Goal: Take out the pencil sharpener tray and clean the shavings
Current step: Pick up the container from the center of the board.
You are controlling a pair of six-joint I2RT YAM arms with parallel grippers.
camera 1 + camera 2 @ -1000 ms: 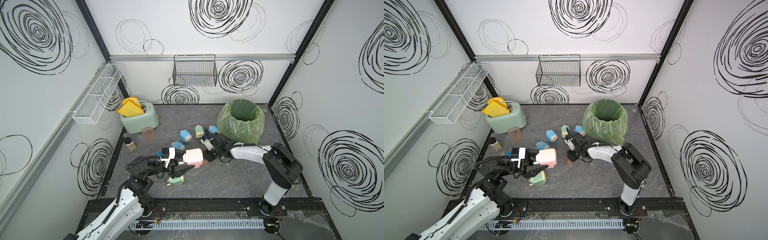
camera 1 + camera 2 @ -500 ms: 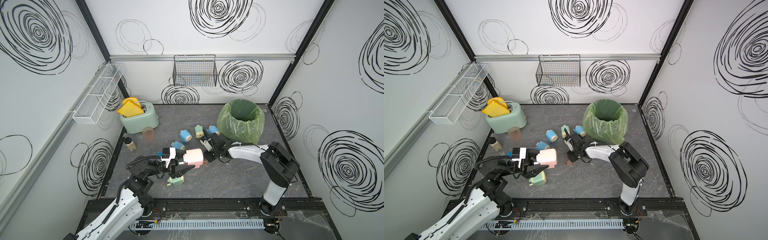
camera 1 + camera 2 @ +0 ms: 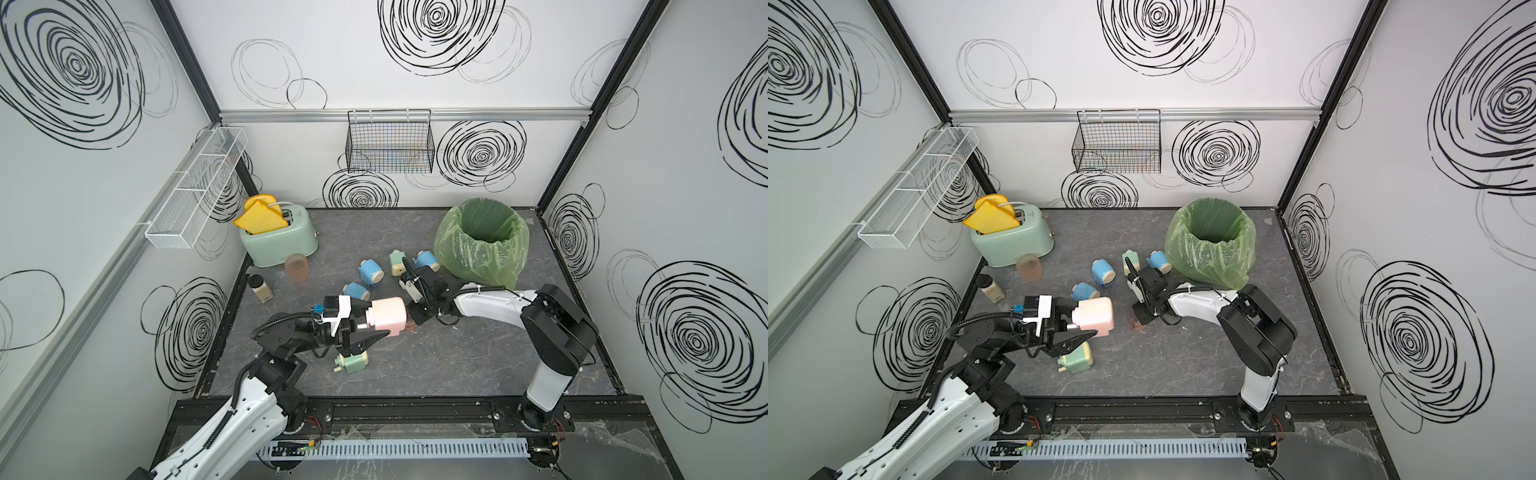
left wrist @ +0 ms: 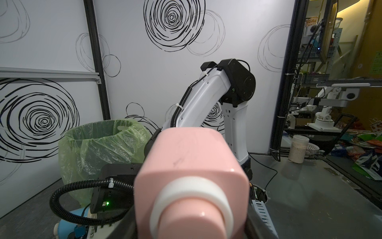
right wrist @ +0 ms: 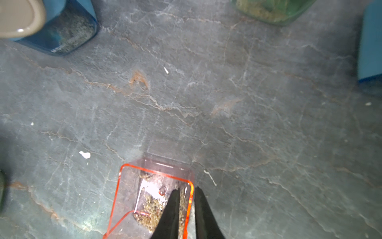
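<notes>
The pink pencil sharpener [image 3: 388,316] [image 3: 1096,318] [image 4: 192,175] hangs above the table, and my left gripper [image 3: 374,322] [image 3: 1087,323] is shut on it from its crank end. Its clear orange-edged tray [image 5: 153,186] [image 3: 411,326] [image 3: 1136,325] stands out of the sharpener on the table just to the right. Brown shavings [image 5: 152,204] lie inside it. My right gripper [image 5: 187,190] [image 3: 417,318] [image 3: 1142,316] straddles one tray wall, one finger inside and one outside, closing on that wall.
A bin with a green liner [image 3: 482,245] stands behind the right arm. Blue sharpeners [image 3: 371,271] and a green one [image 3: 397,262] lie mid-table; another green one [image 3: 353,361] lies under the left gripper. A toaster [image 3: 278,237], cup [image 3: 297,268] and jar [image 3: 259,287] are at the back left.
The right gripper's fingers have closed in on the tray wall and the arm has shifted slightly. The left arm and the pink sharpener have not moved.
</notes>
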